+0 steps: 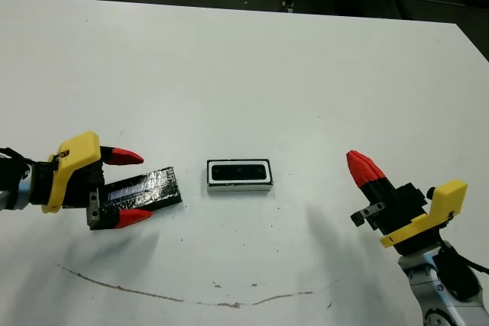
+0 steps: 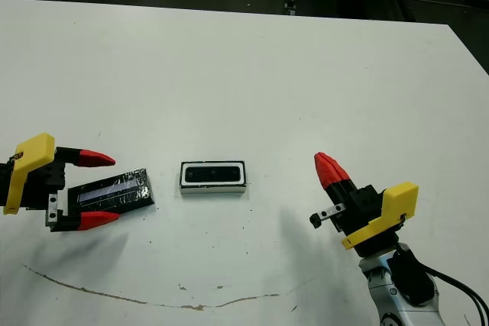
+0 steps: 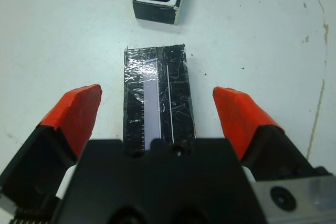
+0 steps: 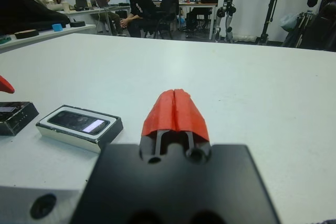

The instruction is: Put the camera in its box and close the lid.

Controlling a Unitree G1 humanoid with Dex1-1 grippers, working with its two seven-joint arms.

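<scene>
Already the camera (image 1: 239,172) lies inside its box (image 1: 239,185) at mid-counter, so you are on the closing step, and the lid (image 1: 141,190) is not yet on.

Start at your left. The left gripper (image 1: 127,187) has its jaws spread wide, one red tip on each long side of the lid, and neither tip seems to touch it. The lid lies flat on the white counter (image 1: 252,74), just left of the box with a strip of bare surface between them.

Your next move, as I judge it, is to close those jaws on the lid's long edges, lift it, carry it right over the box, square it to the rim and press down. Its glossy wrap may slip, so grip firmly.

Far right, the right gripper (image 1: 364,168) hangs well clear of the box, jaws pressed together and holding nothing.
</scene>
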